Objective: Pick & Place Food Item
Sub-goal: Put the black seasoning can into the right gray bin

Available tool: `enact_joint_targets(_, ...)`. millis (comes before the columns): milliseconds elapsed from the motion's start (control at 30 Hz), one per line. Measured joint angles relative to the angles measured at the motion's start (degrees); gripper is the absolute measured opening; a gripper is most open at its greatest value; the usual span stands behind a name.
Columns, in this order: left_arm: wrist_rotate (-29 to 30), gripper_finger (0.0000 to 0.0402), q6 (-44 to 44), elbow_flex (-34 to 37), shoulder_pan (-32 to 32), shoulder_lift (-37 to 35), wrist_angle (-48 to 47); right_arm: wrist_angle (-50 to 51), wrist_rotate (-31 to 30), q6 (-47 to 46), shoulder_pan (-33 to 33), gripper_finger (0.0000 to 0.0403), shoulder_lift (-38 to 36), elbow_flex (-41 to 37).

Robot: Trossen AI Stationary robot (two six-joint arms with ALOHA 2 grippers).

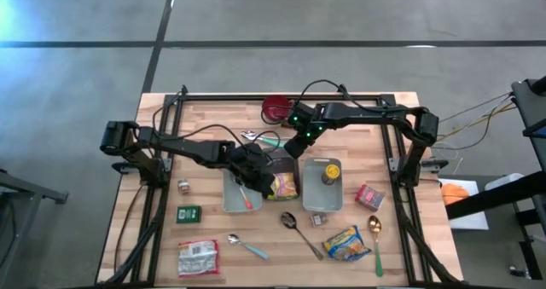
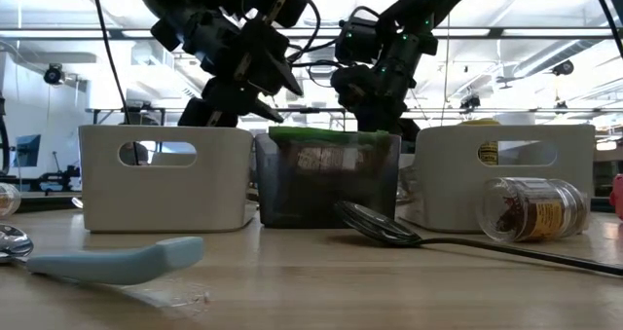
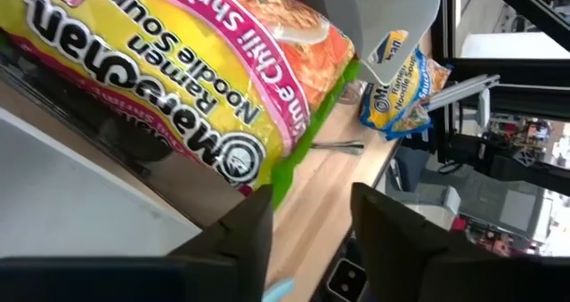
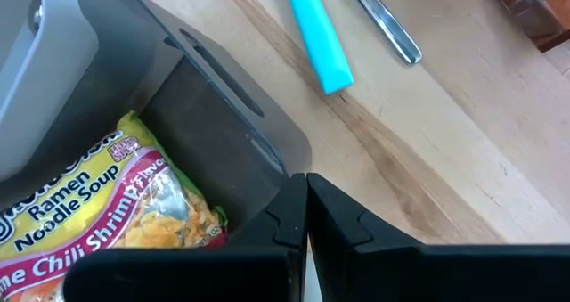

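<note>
From my seat I see the ramen noodle packet [image 1: 284,185] lying in the dark bin [image 1: 283,159] at the middle of the table [image 1: 388,253], between two white bins. The left pincer [image 3: 310,220] hovers just over the packet's edge with its fingers parted and nothing between them; the green seam of the packet sits right beside the fingertips, and I cannot tell whether they touch it. The right pincer [image 4: 306,215] hangs above the far rim of the same dark bin, clenched tight on nothing. In the white bin [image 1: 322,187] to the right stands a yellow-labelled jar [image 1: 330,176]. On the table in front lie a spoon [image 1: 297,229], a blue-handled spoon [image 1: 246,246], a yellow-and-blue snack bag [image 1: 347,242] and a gold spoon [image 1: 375,238].
</note>
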State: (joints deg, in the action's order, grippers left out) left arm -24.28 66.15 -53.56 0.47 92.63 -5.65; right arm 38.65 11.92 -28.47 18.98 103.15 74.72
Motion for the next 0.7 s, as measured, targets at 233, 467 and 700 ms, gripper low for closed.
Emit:
enact_joint_targets(233,-1.27,0.0194,-0.67,-0.02,1.51,-2.56,0.01,-0.03,0.12,0.29,0.0,0.0008,-0.06,0.0)
enact_joint_targets(467,-1.28,0.02,-9.57,-0.01,2.11,-8.93,-1.72,0.16,0.11,2.01,0.29,0.0008,-1.9,0.0)
enact_joint_targets(700,-0.47,0.02,-17.62,-0.04,-0.82,-15.87,-18.46,2.55,-3.1,3.43,1.01,0.0008,-8.01,0.0)
